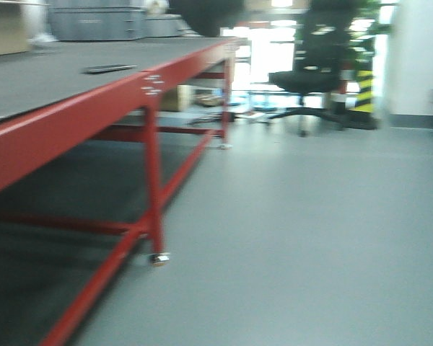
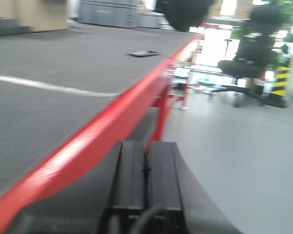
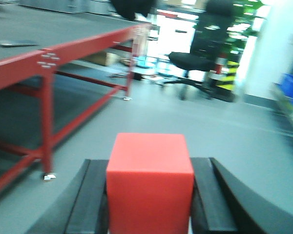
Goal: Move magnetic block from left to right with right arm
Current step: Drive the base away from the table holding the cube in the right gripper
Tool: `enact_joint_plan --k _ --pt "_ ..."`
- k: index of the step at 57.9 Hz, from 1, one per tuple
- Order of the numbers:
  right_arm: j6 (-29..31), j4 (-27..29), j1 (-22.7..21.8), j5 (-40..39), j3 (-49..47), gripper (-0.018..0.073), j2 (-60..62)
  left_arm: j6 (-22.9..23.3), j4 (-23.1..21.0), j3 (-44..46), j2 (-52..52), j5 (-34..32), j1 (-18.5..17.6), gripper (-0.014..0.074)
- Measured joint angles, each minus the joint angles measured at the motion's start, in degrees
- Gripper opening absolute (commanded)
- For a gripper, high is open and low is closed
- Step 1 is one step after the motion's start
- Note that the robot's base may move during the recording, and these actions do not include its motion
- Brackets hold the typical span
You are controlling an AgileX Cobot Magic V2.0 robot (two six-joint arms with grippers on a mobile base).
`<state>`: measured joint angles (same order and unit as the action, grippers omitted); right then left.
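Note:
In the right wrist view the magnetic block [image 3: 150, 180], a plain matte red cube, sits between two black fingers, one pressed to each side. My right gripper [image 3: 150, 163] is shut on it and holds it above the grey floor, well to the right of the red table. In the left wrist view my left gripper [image 2: 146, 165] has its two black fingers [image 2: 131, 170] pressed together with nothing between them, close beside the table's red rim. Neither gripper nor the block shows in the exterior view.
The red-framed table [image 1: 72, 119] with a dark grey top fills the left; its legs [image 1: 153, 187] reach the floor [image 1: 310, 238]. A flat dark object [image 1: 110, 69] lies on the top. A black office chair [image 1: 314, 79] and a yellow-black striped post [image 1: 364, 90] stand behind.

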<state>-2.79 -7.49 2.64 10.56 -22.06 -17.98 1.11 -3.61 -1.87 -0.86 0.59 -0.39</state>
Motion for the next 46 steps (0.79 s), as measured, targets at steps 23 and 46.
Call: enact_joint_plan --k 23,46 --pt "0.0 0.0 0.0 0.0 0.0 0.0253 0.0 0.0 0.0 0.0 0.0 0.0 0.0 -0.0117" --pt "0.0 0.0 0.0 0.02 0.0 0.0253 0.0 0.0 0.0 0.0 0.0 0.0 0.0 -0.0117"
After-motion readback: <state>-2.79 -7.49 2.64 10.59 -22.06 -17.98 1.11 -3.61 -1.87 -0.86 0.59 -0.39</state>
